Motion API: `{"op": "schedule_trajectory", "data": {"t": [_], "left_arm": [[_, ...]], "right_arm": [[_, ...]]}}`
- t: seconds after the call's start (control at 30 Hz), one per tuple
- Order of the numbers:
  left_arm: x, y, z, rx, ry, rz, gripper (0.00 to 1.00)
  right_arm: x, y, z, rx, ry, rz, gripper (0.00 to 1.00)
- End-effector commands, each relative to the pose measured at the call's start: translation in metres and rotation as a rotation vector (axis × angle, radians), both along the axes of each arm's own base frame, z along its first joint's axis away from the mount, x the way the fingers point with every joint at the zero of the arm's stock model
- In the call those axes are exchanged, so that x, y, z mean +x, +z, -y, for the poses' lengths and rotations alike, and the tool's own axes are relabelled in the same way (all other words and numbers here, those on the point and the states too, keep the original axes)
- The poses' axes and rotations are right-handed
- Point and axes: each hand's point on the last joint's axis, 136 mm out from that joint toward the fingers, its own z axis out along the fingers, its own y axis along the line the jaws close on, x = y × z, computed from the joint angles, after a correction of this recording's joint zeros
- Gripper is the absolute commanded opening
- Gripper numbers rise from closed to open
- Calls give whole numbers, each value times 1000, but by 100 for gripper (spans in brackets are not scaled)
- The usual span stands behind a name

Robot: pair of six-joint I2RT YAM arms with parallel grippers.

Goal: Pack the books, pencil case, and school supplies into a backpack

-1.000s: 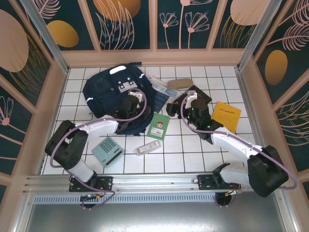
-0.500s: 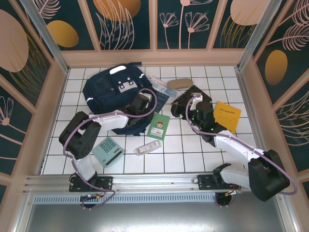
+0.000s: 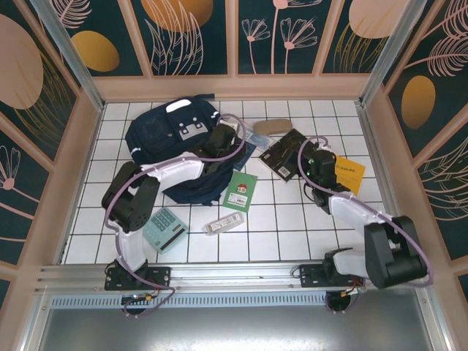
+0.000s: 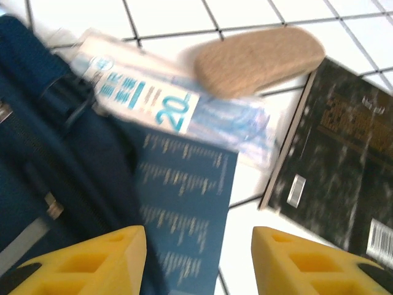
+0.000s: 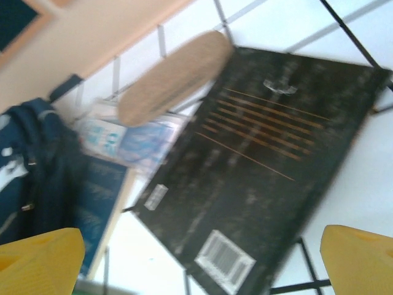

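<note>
Sitting far-left on the tiled desk (image 3: pixel 292 234), the navy backpack (image 3: pixel 164 139) lies flat w/ white patches up. Blue book (image 4: pixel 184 203) lies at its right edge, up against the fabric. Clear packet (image 4: pixel 172 107) overlaps the book's far end. Tan pencil case (image 4: pixel 261 58) touches the packet's far side, one end at the far corner of the dark brown book (image 5: pixel 264 184). That dark book lies flat, barcode toward the arms, just right of the blue one w/ a strip of tile btwn them. Green book (image 3: pixel 240 191) sits just beside the backpack's near-right corner. White-grey bar (image 3: pixel 223 223) is just in front of it, and the calculator (image 3: pixel 162 229) is further left, near the left arm's elbow. Yellow book (image 3: pixel 349 175) is right of the dark one, partly hidden by the right arm. Left gripper (image 4: pixel 199 258) hangs over the blue book, fingers (image 4: pixel 92 264) partly spread, nothing btwn them. Right gripper (image 5: pixel 196 261) hangs over the dark book's near end, fingers (image 5: pixel 43 258) wide apart, holding nothing.
</note>
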Motion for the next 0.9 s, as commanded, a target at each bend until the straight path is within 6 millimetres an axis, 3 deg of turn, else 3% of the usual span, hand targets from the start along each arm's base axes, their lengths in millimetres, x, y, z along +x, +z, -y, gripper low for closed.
{"op": "schedule_trajectory", "data": {"t": [0.0,0.27,0.4,0.63,0.87], "left_arm": [[10,-5,33,-113,-41,-25,48],[28,-34,82,-226,-119,-92,48],[29,-52,100,-241,-157,-133,47],[19,-78,115,-224,-191,-183,44],[5,-94,121,-211,-216,-224,34]], "right_arm": [[18,-3,13,44,-78,-30,99],[27,-36,27,66,-129,-106,98],[27,-51,28,144,-106,-130,90],[28,-65,21,195,-76,-157,86],[32,-79,3,297,-21,-192,84]]}}
